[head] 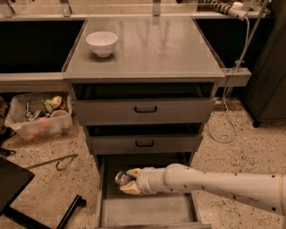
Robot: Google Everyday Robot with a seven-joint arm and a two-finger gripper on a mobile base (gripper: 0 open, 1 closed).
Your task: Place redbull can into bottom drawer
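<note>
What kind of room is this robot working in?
Probably a workshop or lab: a grey metal drawer cabinet, a clear bin of clutter on the speckled floor, a power strip. The gripper holds the redbull can over the bottom drawer.

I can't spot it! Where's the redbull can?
Low in the camera view, the redbull can is held in the gripper over the bottom drawer, toward its back.
</note>
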